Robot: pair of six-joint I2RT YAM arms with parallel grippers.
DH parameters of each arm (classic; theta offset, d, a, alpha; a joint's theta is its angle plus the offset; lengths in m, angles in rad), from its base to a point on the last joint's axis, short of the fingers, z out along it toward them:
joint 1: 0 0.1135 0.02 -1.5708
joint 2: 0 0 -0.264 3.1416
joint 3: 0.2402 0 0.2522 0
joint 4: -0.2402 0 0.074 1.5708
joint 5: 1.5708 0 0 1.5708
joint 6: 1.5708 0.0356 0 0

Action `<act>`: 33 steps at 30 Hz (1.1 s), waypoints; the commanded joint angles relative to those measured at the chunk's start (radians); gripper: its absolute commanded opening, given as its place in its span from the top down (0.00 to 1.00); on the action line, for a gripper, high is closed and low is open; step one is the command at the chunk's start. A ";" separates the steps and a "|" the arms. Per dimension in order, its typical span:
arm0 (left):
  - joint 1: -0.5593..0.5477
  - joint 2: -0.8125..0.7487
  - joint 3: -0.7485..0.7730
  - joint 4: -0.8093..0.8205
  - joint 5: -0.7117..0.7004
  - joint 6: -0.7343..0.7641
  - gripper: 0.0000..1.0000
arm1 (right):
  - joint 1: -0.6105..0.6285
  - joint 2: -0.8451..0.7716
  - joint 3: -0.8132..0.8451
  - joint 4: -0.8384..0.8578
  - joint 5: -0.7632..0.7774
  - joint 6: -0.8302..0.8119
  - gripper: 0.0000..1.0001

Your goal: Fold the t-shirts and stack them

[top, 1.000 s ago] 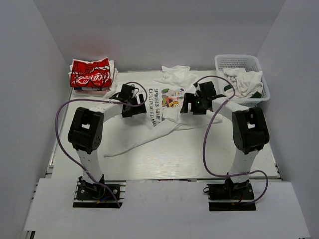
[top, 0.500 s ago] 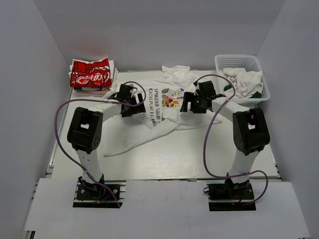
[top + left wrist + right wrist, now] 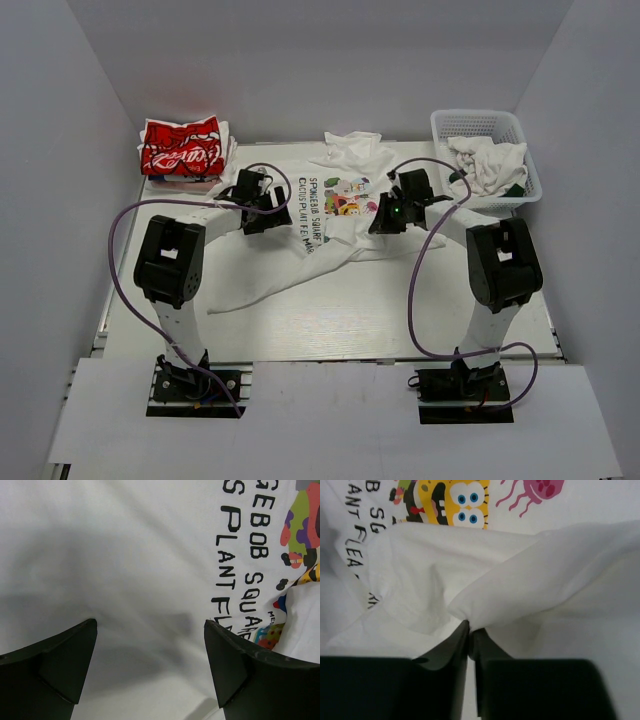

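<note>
Far left, at the back corner of the table (image 3: 400,320): red t-shirt (image 3: 180,147), folded. Centre: left gripper (image 3: 150,625) spread wide over the plain side of the white t-shirt (image 3: 335,190), lying rumpled on the table with print up; right gripper (image 3: 469,627) pressed together, pinching a raised fold of the same shirt beside the cartoon print. Far right: white basket (image 3: 480,116) holding crumpled cloth (image 3: 490,160).

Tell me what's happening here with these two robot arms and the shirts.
The right gripper is shut on a fold of the white t-shirt spread on the table. The left gripper hangs open above the same shirt, holding nothing. A red t-shirt lies folded at the far left corner.
</note>
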 commanded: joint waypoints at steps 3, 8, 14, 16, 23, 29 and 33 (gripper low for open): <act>0.018 -0.001 -0.027 -0.001 0.013 0.007 0.03 | -0.003 -0.049 -0.001 0.010 -0.013 0.024 1.00; 0.027 -0.020 -0.045 -0.001 0.013 0.007 0.03 | -0.004 -0.121 -0.052 -0.085 0.004 0.022 1.00; 0.027 -0.062 -0.074 -0.001 0.013 0.007 0.03 | -0.007 -0.499 -0.292 -0.431 0.113 0.105 1.00; 0.027 -0.073 -0.083 -0.001 0.022 0.007 0.03 | -0.009 -0.570 -0.421 -0.494 0.079 0.152 1.00; 0.027 -0.130 -0.140 0.012 0.031 0.007 0.03 | -0.009 -0.869 -0.583 -0.784 0.076 0.289 0.96; 0.027 -0.162 -0.131 -0.016 0.006 0.007 0.03 | -0.010 -0.912 -0.317 -1.139 0.459 0.383 0.67; 0.018 -0.173 -0.110 -0.017 0.016 0.007 0.03 | -0.009 -0.937 -0.219 -1.131 0.490 0.363 0.09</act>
